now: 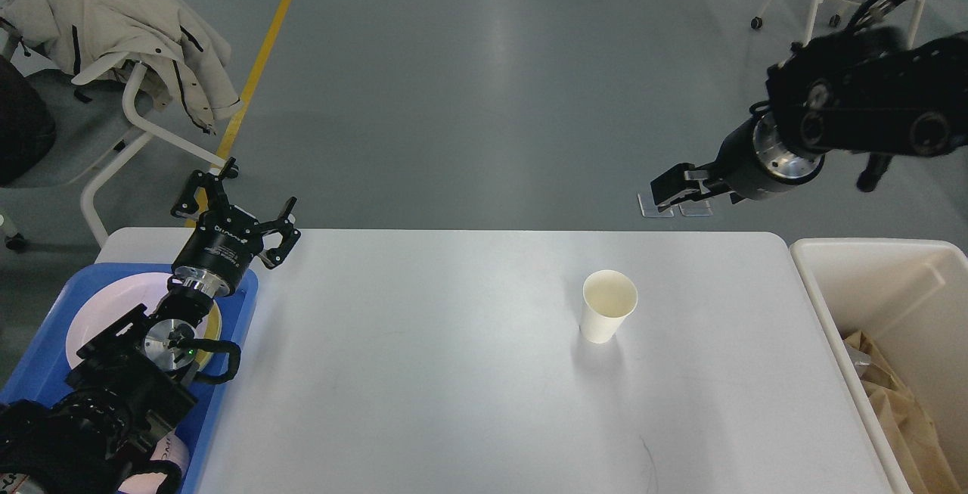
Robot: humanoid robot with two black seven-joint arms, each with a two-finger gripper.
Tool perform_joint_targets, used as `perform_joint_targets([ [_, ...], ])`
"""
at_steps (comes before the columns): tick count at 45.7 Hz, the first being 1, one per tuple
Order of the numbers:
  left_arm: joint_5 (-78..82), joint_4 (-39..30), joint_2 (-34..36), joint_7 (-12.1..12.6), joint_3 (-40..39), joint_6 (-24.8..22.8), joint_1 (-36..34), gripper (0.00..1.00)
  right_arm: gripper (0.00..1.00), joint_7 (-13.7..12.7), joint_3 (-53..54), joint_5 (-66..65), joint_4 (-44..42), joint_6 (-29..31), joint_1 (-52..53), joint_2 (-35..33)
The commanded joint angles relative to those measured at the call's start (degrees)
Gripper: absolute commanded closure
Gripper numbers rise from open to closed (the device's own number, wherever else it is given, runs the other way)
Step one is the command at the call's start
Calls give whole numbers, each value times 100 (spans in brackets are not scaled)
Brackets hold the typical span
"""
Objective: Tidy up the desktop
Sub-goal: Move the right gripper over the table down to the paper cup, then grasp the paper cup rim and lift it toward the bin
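The white desktop (pixel 423 373) fills the lower middle of the head view. One white paper cup (pixel 607 305) stands upright on it, right of centre. My left gripper (pixel 236 203) is open and empty, raised over the desktop's far left corner above the blue tray. My right gripper (pixel 665 191) is raised beyond the far edge of the desktop, up and right of the cup, well apart from it. It is seen side-on and dark, so its fingers cannot be told apart. It holds nothing that I can see.
A blue tray (pixel 45 358) with a white plate (pixel 106 312) sits at the left edge under my left arm. A cream-white bin (pixel 847 274) holding crumpled brown paper (pixel 900 403) stands at the right. Chairs stand on the grey floor behind, one draped with a jacket (pixel 113 17).
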Motion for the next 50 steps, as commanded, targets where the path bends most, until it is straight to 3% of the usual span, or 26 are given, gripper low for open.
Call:
perform_joint_targets([
  [1, 8, 0, -7, -1, 0, 1, -3, 0, 0, -310, 18, 529, -1026, -287, -1212, 759],
  [7, -1, 0, -7, -1, 0, 1, -3, 0, 0, -319, 62, 679, -1643, -358, -1951, 1146],
  [14, -1, 0, -7, -1, 0, 1, -3, 0, 0, -328, 106, 793, -1670, -929, -2206, 1190],
  [28, -1, 0, -7, -1, 0, 1, -3, 0, 0, -328, 238, 819, -1670, -1395, -2751, 1243],
  [33, -1, 0, -7, -1, 9, 1, -3, 0, 4, -310, 238, 811, -1696, -1588, -2945, 1234],
  [37, -1, 0, -7, -1, 9, 1, -3, 0, 17, -284, 229, 793, -1757, -1834, -3138, 1217],
  [40, -1, 0, -7, -1, 9, 1, -3, 0, 35, -258, 238, 776, -1880, -1914, -3296, 1208],
  [43, -1, 0, -7, -1, 0, 1, -3, 0, 62, -214, 264, 776, -1951, -1958, -3358, 1182],
  [45, -1, 0, -7, -1, 0, 1, -3, 0, 68, -214, 378, 784, -1934, -1975, -3367, 1173],
  [47, 8, 0, -7, -1, 9, 1, -3, 0, 100, -205, 527, 784, -1933, -1958, -3376, 1147],
  [50, -1, 0, -7, -1, 9, 1, -3, 0, 100, -205, 738, 793, -1942, -1949, -3411, 1094],
])
